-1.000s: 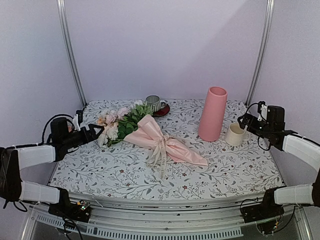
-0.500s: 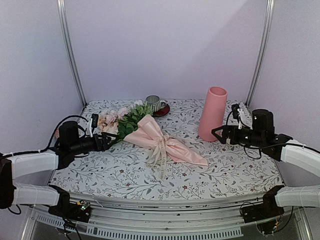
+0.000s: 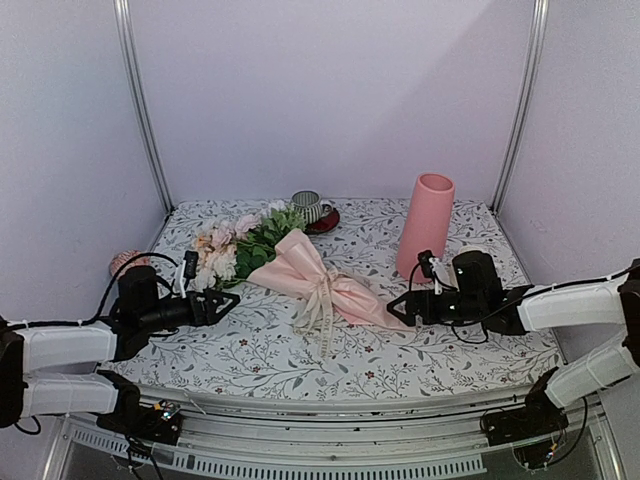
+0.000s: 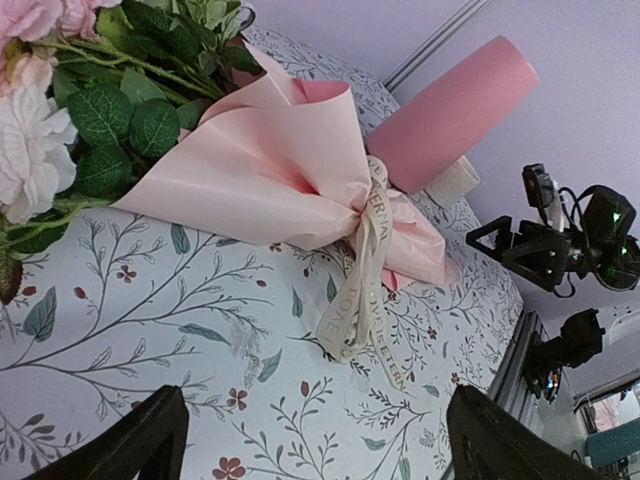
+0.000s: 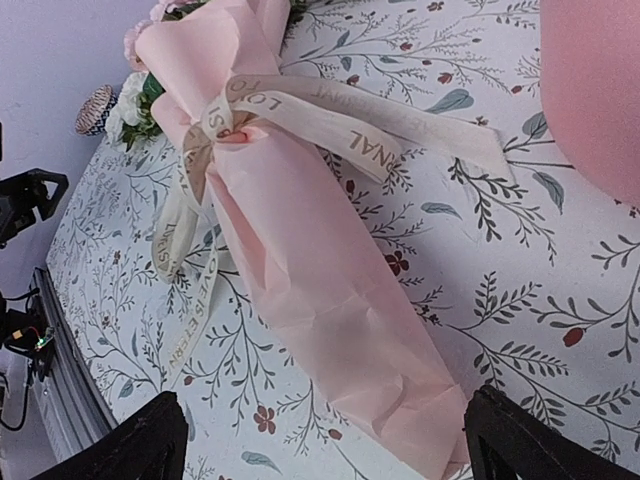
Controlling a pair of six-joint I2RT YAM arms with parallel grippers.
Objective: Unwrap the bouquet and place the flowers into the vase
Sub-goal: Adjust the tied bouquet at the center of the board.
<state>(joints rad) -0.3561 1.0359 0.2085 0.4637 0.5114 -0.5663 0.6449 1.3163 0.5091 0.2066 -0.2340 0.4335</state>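
Observation:
The bouquet (image 3: pixel 312 277) lies on its side mid-table, wrapped in pale pink paper (image 4: pixel 270 170) and tied with a cream ribbon (image 4: pixel 365 290). Its flowers (image 3: pixel 232 246) point to the back left, and its narrow paper tip reaches toward the right. Behind that tip stands the tall pink vase (image 3: pixel 425 228). My left gripper (image 3: pixel 222 303) hovers low, open, just left of the wrapped stems, holding nothing. My right gripper (image 3: pixel 400 306) is open at the paper tip. In the right wrist view the paper's end (image 5: pixel 400 380) lies between the spread fingers of the right gripper (image 5: pixel 330 440).
A striped mug on a red saucer (image 3: pixel 314 209) stands at the back behind the flowers. A cream cup (image 4: pixel 455 180) sits beside the vase, mostly hidden behind my right arm from above. A small patterned round object (image 3: pixel 122 262) rests at the table's left edge.
Both arms have dropped low and swung inward toward the bouquet. The left came toward the stems from the left, the right from the cup's side to the paper tip. The bouquet has not moved.

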